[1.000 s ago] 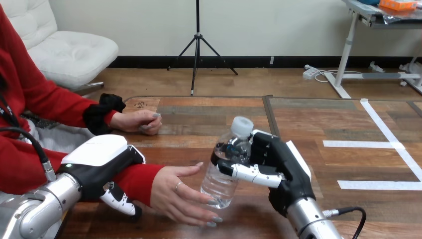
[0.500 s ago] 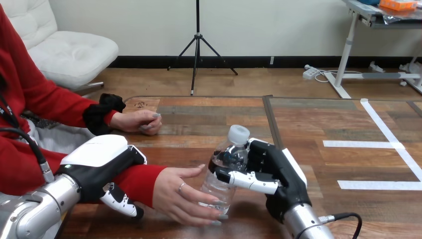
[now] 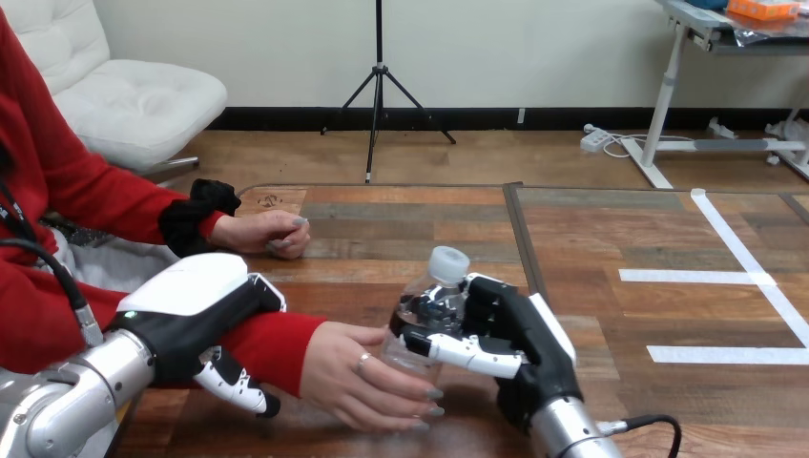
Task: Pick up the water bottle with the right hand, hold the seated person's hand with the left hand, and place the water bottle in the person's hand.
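While the right robot hand [image 3: 520,329] clasps the water bottle [image 3: 431,303], nearly upright and cap-up against its palm, the person's hand [image 3: 363,377] also grips it; the left robot hand [image 3: 196,310] curls round the person's forearm [image 3: 279,348]

Left hand [image 3: 196,310], right hand [image 3: 520,332]; both curled

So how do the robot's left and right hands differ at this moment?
The left hand lies back-up over the person's red-sleeved forearm, fingers curled round it; the right hand stands on edge, wrapped round the clear white-capped plastic water bottle. The right hand shares its hold with the person's hand, also round the bottle; the left hand does not. Both are curled shut.
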You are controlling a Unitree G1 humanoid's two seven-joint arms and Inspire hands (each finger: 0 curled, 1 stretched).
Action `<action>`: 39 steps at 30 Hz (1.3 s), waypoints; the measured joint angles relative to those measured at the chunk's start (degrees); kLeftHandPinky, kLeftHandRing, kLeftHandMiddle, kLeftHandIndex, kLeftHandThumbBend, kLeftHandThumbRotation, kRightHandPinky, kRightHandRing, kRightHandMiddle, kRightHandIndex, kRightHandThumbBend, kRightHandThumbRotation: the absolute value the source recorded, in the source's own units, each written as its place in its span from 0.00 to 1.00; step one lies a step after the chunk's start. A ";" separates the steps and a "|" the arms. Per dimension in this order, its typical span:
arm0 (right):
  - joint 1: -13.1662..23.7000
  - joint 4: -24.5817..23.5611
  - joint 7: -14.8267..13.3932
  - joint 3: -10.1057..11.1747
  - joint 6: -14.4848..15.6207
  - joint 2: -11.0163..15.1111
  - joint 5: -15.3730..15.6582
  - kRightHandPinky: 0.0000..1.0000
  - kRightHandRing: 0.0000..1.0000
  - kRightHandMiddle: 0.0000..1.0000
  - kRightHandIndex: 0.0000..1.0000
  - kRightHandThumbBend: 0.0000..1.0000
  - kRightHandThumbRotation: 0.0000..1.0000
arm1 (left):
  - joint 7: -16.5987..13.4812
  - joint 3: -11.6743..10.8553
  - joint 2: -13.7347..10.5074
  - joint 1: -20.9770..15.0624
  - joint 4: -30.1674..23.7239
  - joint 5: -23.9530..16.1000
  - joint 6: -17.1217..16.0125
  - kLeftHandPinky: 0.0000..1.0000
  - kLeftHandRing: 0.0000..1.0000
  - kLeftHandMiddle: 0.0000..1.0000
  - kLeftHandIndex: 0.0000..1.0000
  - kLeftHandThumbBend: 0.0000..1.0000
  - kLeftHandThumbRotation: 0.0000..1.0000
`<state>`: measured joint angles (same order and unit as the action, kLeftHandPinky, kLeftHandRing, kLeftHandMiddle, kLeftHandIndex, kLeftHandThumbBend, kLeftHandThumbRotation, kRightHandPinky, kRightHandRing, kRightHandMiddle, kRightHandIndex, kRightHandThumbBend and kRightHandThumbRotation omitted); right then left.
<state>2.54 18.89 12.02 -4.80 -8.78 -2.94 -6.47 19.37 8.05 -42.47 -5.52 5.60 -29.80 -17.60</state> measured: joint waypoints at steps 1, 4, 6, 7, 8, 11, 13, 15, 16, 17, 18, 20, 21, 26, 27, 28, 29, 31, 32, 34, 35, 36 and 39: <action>0.00 0.00 0.00 -0.07 0.00 -0.17 0.00 0.34 0.39 0.44 0.44 0.87 0.00 | 0.08 -0.08 0.00 0.02 -0.24 0.03 0.04 0.26 0.31 0.36 0.37 0.92 0.00; 0.03 -0.01 -0.07 -0.48 -0.03 -0.46 -0.01 0.34 0.38 0.44 0.44 0.86 0.00 | 0.27 -0.27 0.00 0.08 -0.92 0.11 0.10 0.26 0.31 0.36 0.37 0.92 0.00; 0.06 -0.01 -0.10 -0.87 -0.23 -0.46 0.15 0.34 0.38 0.44 0.44 0.86 0.00 | 0.46 -0.40 0.00 0.11 -1.36 0.16 0.12 0.27 0.31 0.36 0.37 0.91 0.00; 0.06 -0.01 -0.12 -1.02 -0.33 -0.46 0.20 0.35 0.39 0.44 0.44 0.87 0.00 | 0.58 -0.47 0.00 0.13 -1.61 0.16 0.14 0.27 0.31 0.36 0.37 0.91 0.00; 0.06 -0.01 -0.18 -1.17 -0.37 -0.47 0.23 0.35 0.39 0.44 0.44 0.87 0.00 | 0.69 -0.53 0.00 0.14 -1.84 0.17 0.15 0.27 0.31 0.37 0.37 0.91 0.00; 0.06 -0.03 -0.54 -1.51 -0.39 -0.48 0.40 0.35 0.39 0.44 0.44 0.86 0.00 | 1.07 -0.78 0.01 0.16 -2.49 0.20 0.16 0.27 0.32 0.37 0.37 0.91 0.00; 0.07 -0.07 -0.91 -1.76 -0.39 -0.50 0.62 0.36 0.39 0.44 0.44 0.86 0.00 | 1.24 -0.95 0.01 0.18 -2.91 0.23 0.19 0.28 0.32 0.37 0.37 0.91 0.00; 0.07 -0.17 -1.39 -2.12 -0.39 -0.52 0.78 0.36 0.40 0.44 0.44 0.86 0.00 | 1.30 -1.13 0.02 0.18 -3.22 0.47 0.19 0.28 0.32 0.37 0.38 0.91 0.00; 0.06 -0.25 -1.61 -2.27 -0.39 -0.53 0.85 0.36 0.40 0.44 0.44 0.86 0.00 | 1.33 -1.21 0.02 0.18 -3.33 0.64 0.19 0.28 0.32 0.37 0.38 0.91 0.00; 0.07 -0.34 -1.82 -2.43 -0.39 -0.54 0.87 0.36 0.40 0.44 0.44 0.86 0.00 | 1.35 -1.31 0.03 0.18 -3.43 0.81 0.19 0.28 0.32 0.37 0.38 0.91 0.00; 0.07 -0.46 -2.05 -2.60 -0.39 -0.54 0.89 0.36 0.40 0.44 0.44 0.86 0.00 | 1.37 -1.39 0.04 0.18 -3.51 1.01 0.19 0.28 0.32 0.37 0.38 0.92 0.00; 0.07 -0.84 -2.56 -2.95 -0.39 -0.55 0.97 0.36 0.40 0.44 0.44 0.87 0.00 | 1.37 -1.56 0.10 0.18 -3.68 1.20 0.19 0.27 0.32 0.37 0.38 0.92 0.00; 0.07 -1.05 -2.83 -3.14 -0.39 -0.55 1.05 0.36 0.40 0.44 0.44 0.87 0.00 | 1.37 -1.63 0.14 0.18 -3.75 1.24 0.19 0.27 0.32 0.37 0.38 0.92 0.00; 0.07 -2.63 -4.52 -4.06 -0.39 -0.55 2.19 0.36 0.40 0.44 0.43 0.87 0.00 | 1.37 -2.01 0.39 0.17 -3.92 1.26 0.19 0.28 0.32 0.37 0.38 0.91 0.00; 0.08 -2.94 -4.71 -4.19 -0.39 -0.55 2.26 0.36 0.40 0.44 0.43 0.87 0.00 | 1.37 -2.07 0.44 0.17 -3.92 1.26 0.19 0.28 0.32 0.37 0.38 0.91 0.00; 0.09 -3.32 -4.97 -4.34 -0.38 -0.55 2.40 0.36 0.40 0.44 0.43 0.87 0.00 | 1.37 -2.13 0.55 0.17 -3.92 1.26 0.19 0.28 0.32 0.37 0.37 0.91 0.00; 0.09 -3.71 -5.31 -4.50 -0.37 -0.55 2.60 0.36 0.40 0.44 0.43 0.87 0.00 | 1.37 -2.20 0.64 0.16 -3.92 1.26 0.19 0.28 0.32 0.37 0.37 0.91 0.00; 0.09 -4.46 -5.86 -4.81 -0.32 -0.55 2.99 0.36 0.40 0.44 0.43 0.87 0.00 | 1.37 -2.31 0.83 0.15 -3.92 1.29 0.20 0.27 0.32 0.37 0.38 0.90 0.00; 0.09 -4.87 -6.16 -4.99 -0.29 -0.55 3.16 0.36 0.40 0.44 0.43 0.87 0.00 | 1.37 -2.34 0.92 0.12 -3.92 1.29 0.20 0.27 0.32 0.37 0.38 0.90 0.00; 0.09 -5.62 -6.66 -5.34 -0.24 -0.55 3.40 0.36 0.40 0.44 0.43 0.87 0.00 | 1.37 -2.35 1.10 0.05 -3.92 1.29 0.21 0.27 0.32 0.37 0.38 0.90 0.00; 0.09 -6.05 -6.94 -5.53 -0.17 -0.55 3.61 0.36 0.40 0.44 0.43 0.87 0.00 | 1.37 -2.35 1.19 -0.02 -3.92 1.29 0.23 0.27 0.32 0.37 0.38 0.90 0.00; 0.09 -6.45 -7.22 -5.70 -0.12 -0.55 3.87 0.36 0.40 0.44 0.43 0.87 0.00 | 1.37 -2.34 1.30 -0.09 -3.92 1.28 0.26 0.27 0.32 0.37 0.38 0.90 0.00; 0.09 -7.93 -7.82 -6.26 0.68 -0.55 4.26 0.36 0.40 0.44 0.43 0.88 0.00 | 1.36 -2.34 1.73 -0.38 -3.90 1.28 0.27 0.27 0.31 0.37 0.38 0.89 0.00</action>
<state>2.63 10.96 4.20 -11.05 -8.10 -3.49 -2.20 20.74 5.71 -40.75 -5.89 1.69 -28.52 -17.32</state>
